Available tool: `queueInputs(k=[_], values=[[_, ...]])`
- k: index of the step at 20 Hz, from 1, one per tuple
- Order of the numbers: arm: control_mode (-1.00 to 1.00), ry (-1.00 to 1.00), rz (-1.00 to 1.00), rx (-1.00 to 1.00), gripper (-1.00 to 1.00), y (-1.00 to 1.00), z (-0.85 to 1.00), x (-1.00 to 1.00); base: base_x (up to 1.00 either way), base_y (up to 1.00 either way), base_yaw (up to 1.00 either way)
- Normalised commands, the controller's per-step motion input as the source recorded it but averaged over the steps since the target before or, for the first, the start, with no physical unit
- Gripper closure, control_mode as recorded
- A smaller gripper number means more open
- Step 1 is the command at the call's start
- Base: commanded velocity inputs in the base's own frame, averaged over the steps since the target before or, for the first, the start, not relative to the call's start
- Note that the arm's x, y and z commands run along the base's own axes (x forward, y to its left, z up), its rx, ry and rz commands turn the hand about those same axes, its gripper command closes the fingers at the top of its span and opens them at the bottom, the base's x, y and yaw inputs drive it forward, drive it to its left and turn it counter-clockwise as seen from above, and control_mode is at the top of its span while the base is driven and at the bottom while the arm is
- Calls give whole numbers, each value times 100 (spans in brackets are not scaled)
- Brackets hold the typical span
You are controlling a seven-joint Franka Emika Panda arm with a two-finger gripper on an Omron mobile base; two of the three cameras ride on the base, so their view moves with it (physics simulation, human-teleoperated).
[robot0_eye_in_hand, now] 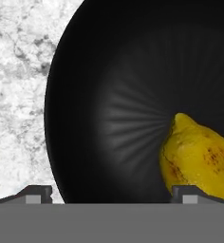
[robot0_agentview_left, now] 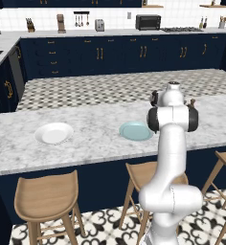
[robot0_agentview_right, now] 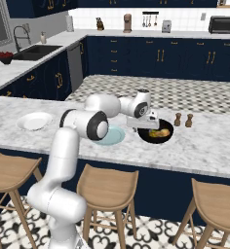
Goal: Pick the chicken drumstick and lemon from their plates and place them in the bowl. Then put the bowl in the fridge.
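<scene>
Two plates sit bare on the marble counter (robot0_agentview_right: 204,141): the white plate (robot0_agentview_left: 53,133) and the light blue plate (robot0_agentview_left: 135,130). Beside the blue one, the black bowl (robot0_agentview_right: 156,132) holds the lemon (robot0_eye_in_hand: 199,156) and the chicken drumstick (robot0_agentview_right: 161,133). Directly above the bowl hangs the gripper (robot0_eye_in_hand: 111,192), jaws spread wide and holding nothing.

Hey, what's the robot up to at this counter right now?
The arm's gripper hangs open right over the black bowl on the marble counter. The lemon already lies in the bowl, with something golden-orange beside it, likely the drumstick. The white plate and blue plate both sit bare. Nothing is gripped; the bowl has not yet gone to the fridge.
</scene>
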Motion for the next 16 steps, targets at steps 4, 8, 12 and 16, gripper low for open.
queueInputs(k=[4,8,12,16], values=[[-100,0,0,0,-100,5,-25,0,0,0,0],[-100,0,0,-1,-100,8,-13,-2,0,0,0],[-100,-2,0,-1,-100,8,0,-28,0,0,0],[-100,-1,0,0,-100,2,-13,-21,0,0,0]])
